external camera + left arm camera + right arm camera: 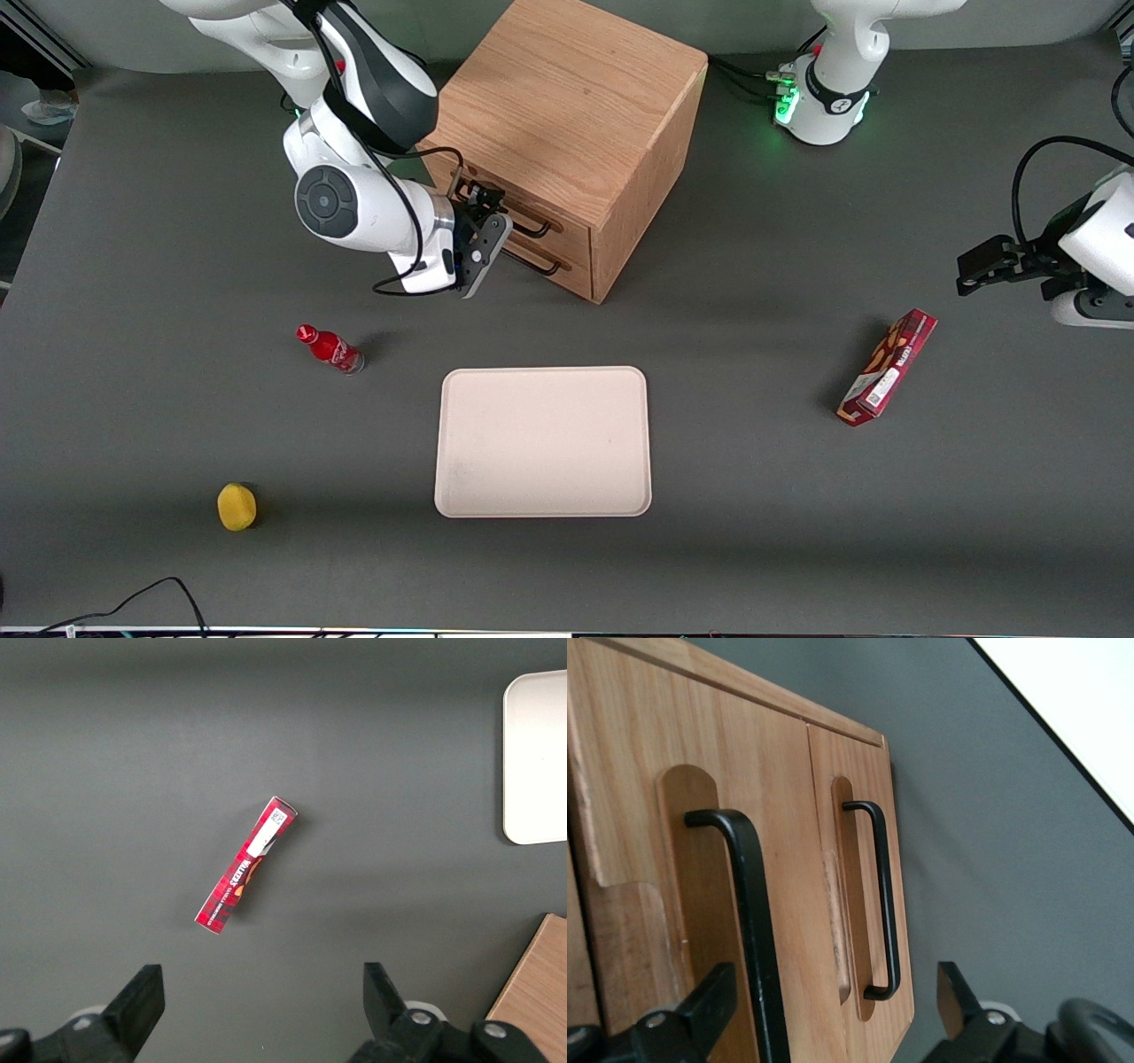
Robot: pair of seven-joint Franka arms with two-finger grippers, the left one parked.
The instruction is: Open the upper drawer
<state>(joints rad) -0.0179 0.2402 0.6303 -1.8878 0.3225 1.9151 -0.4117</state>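
Note:
The oak cabinet stands at the back of the table with two drawer fronts facing the working arm's end. The upper drawer looks shut, its front level with the lower one. Its black bar handle shows close up in the right wrist view. The lower drawer's handle shows smaller there. My right gripper is open, right in front of the drawer fronts. In the wrist view the upper handle's bar passes between the fingers, close to one of them, not gripped.
A cream tray lies nearer the front camera than the cabinet. A small red bottle and a yellow round object lie toward the working arm's end. A red snack box lies toward the parked arm's end.

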